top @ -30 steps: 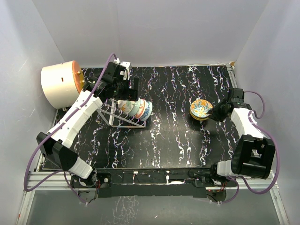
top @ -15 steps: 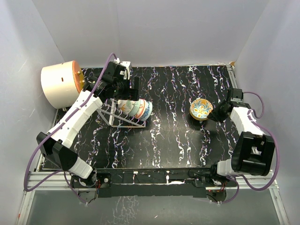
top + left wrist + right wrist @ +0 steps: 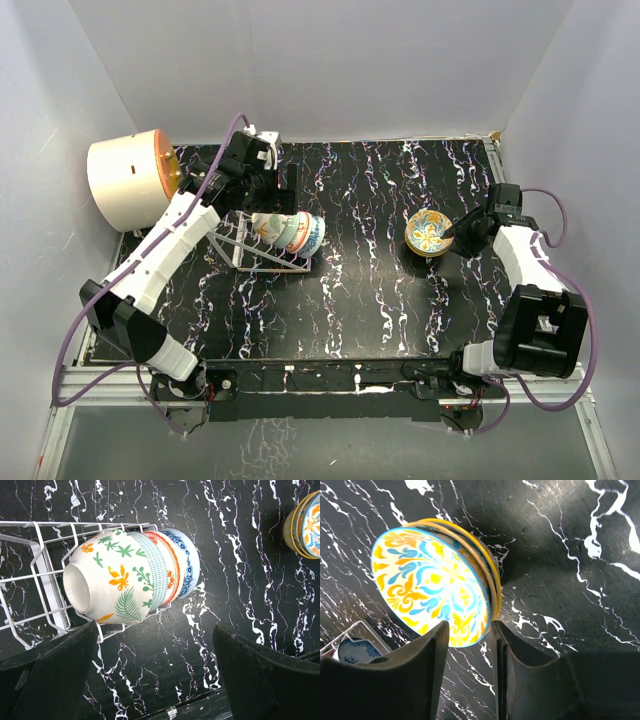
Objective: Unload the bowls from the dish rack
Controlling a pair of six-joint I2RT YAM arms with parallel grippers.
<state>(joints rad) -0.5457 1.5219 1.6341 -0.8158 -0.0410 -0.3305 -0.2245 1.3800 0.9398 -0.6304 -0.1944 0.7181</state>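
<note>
Dish rack (image 3: 238, 255) sits left of centre on the counter (image 3: 360, 295). Nested bowls (image 3: 130, 580) lie in it on their sides, axis left-right, mouths facing right. Your left tool (image 3: 155, 660) hangs over them, jaws wide apart. Stacked bowls (image 3: 429, 233) sit upright centre-right. Your right tool (image 3: 470, 627) straddles their rim, and its jaws are opening. Cream cylinder (image 3: 128, 180) upper left.
</note>
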